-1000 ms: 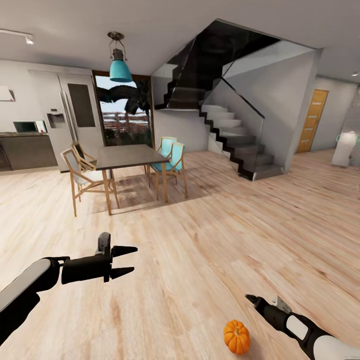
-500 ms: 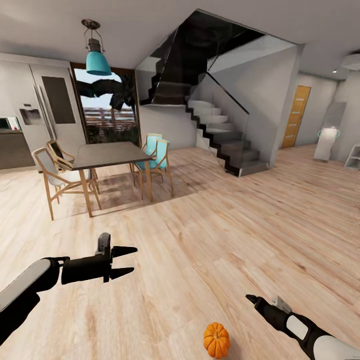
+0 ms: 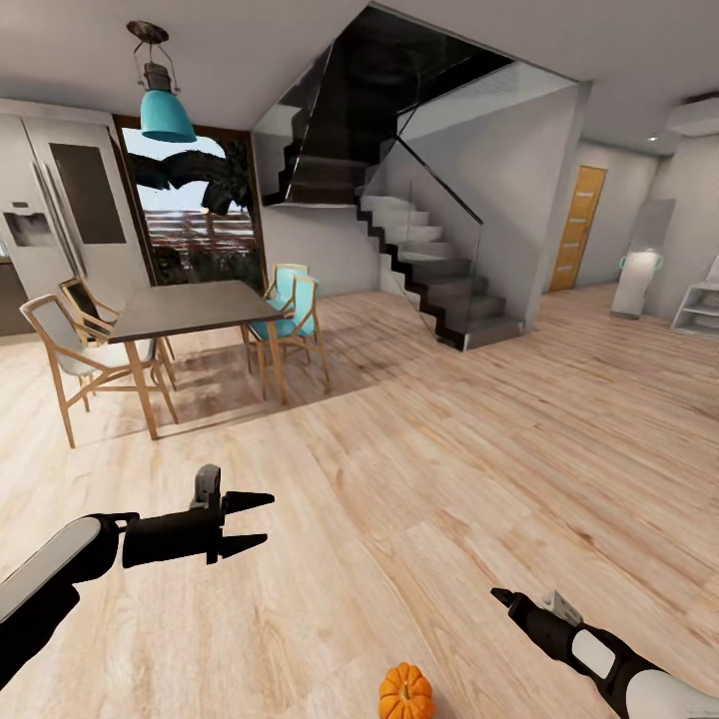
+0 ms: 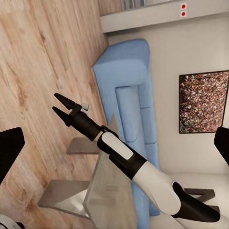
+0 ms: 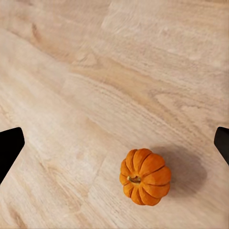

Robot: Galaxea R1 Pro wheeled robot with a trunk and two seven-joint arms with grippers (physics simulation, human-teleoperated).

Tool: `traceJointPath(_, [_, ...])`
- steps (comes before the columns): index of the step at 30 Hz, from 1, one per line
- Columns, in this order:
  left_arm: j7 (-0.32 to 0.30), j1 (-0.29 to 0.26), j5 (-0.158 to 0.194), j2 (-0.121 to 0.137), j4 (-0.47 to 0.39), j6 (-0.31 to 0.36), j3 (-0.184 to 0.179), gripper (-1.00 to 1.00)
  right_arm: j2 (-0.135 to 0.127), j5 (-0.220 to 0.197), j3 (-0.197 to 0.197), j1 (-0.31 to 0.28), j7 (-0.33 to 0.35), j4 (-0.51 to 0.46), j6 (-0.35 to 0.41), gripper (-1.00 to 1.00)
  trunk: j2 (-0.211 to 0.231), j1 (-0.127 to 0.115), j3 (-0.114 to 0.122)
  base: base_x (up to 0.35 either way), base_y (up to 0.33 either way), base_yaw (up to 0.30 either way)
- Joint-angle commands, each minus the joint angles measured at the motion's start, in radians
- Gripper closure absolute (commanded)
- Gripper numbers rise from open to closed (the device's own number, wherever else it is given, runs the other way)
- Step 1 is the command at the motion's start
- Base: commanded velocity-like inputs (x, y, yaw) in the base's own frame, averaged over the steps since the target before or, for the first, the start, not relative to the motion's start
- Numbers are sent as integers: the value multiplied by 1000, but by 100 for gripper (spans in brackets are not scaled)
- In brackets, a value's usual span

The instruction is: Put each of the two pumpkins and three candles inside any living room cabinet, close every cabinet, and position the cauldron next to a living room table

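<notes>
One small orange pumpkin lies on the pale wood floor at the bottom edge of the head view, left of my right gripper. The right wrist view shows this pumpkin stem up, just off the midline between the right gripper's wide-apart fingertips and some way from them. My right gripper is open and holds nothing. My left gripper hangs over bare floor at the left, open and empty. The candles, the cabinet and the cauldron are out of view.
A dark dining table with wooden chairs stands at the back left under a teal lamp. Stairs rise at the back centre. A blue sofa and a glass table appear behind my right arm.
The whole head view has swung to the right, so the table, stairs and pumpkin have slid left in the picture. Both arms keep the same pose.
</notes>
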Motion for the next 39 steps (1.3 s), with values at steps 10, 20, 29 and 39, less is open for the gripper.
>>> traceJointPath(10, [2,-1,2,1,-3,1,6,-100,0,-9,6,0,2,0,-15,-100,-28,15,-14,4,-5,0])
traceJointPath(20, [2,-1,2,22,-7,1,14,-100,1,-8,6,0,2,0,-68,-100,-56,31,-26,0,0,0])
traceJointPath(29, [-7,-1,13,51,-14,2,17,-100,0,-5,7,0,3,0,-81,-100,-112,61,-51,0,0,0])
traceJointPath(39, [-11,-1,15,55,-12,4,17,-100,1,-8,6,0,3,-1,-77,-100,-182,100,-83,0,0,0])
